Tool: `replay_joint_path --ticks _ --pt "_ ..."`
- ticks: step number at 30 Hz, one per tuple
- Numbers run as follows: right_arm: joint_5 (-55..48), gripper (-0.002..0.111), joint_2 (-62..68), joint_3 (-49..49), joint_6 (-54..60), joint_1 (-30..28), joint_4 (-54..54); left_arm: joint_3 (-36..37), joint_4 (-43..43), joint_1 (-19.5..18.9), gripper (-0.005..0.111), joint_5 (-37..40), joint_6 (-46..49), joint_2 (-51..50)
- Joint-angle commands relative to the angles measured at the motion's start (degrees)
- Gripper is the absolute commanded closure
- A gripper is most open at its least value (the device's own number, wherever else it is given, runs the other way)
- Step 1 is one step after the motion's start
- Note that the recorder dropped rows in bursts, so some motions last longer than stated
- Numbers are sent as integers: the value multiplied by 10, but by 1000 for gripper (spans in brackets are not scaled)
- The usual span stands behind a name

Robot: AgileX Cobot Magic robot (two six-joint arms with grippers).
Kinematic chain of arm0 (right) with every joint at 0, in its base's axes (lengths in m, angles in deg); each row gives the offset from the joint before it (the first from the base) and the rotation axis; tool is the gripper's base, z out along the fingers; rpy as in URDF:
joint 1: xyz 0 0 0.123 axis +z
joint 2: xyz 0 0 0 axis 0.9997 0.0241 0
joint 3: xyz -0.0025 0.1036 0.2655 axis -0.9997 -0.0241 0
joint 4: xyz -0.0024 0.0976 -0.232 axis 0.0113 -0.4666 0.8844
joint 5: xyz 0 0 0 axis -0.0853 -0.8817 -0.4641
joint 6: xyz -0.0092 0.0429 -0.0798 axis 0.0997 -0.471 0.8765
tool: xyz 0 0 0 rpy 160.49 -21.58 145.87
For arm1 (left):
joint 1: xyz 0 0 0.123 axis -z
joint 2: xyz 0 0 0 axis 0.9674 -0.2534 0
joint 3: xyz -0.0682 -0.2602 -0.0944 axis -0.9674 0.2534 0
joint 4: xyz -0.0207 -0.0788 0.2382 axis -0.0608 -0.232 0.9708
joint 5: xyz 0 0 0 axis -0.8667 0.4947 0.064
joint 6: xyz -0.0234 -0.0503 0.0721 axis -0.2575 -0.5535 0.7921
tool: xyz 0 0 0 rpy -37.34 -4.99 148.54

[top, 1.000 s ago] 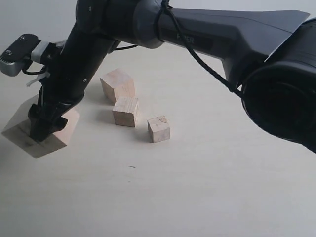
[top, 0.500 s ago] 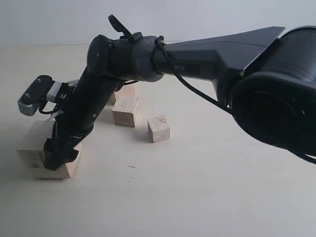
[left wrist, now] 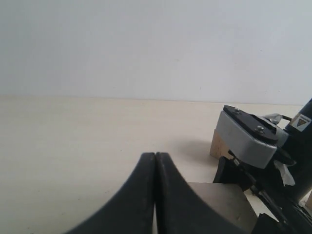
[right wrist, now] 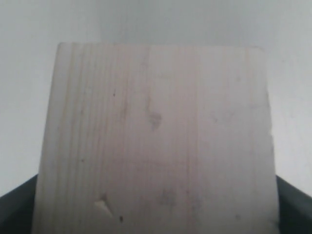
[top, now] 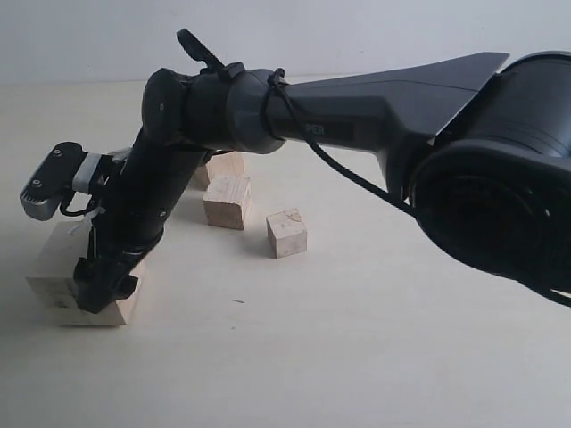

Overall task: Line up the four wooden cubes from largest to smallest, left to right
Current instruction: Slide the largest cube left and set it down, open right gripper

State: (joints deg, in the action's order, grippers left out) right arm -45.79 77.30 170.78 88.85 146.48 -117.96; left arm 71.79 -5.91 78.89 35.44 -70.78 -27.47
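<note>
Lowered since a second ago, right end effector (top: 98,290) pinches largest cube (top: 51,272) flat on tabletop (top: 357,357), nine o'clock from smallest cube (top: 286,234).

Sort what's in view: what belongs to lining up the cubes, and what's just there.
Belongs: largest cube, in the right gripper; second cube, half hidden behind the arm; third cube; smallest cube.
Just there: table; wall; left gripper, shut and empty.

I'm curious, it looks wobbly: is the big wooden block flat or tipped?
Flat: the largest cube sits level on the table, with the right gripper clamped on it.
</note>
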Motion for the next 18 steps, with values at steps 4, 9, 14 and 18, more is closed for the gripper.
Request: replay_joint_path --ticks 4,9,14,18 --pt "-37 21 -21 -5 -30 2 15 0 1 -1 107 -6 -2 3" --pt "-27 7 -39 -5 -41 2 16 0 1 -1 107 -6 -2 3" --pt "-23 3 -46 -5 -34 2 37 0 1 -1 107 -6 -2 3" --pt "-28 3 -88 -5 -56 0 85 0 1 -1 107 -6 -2 3"
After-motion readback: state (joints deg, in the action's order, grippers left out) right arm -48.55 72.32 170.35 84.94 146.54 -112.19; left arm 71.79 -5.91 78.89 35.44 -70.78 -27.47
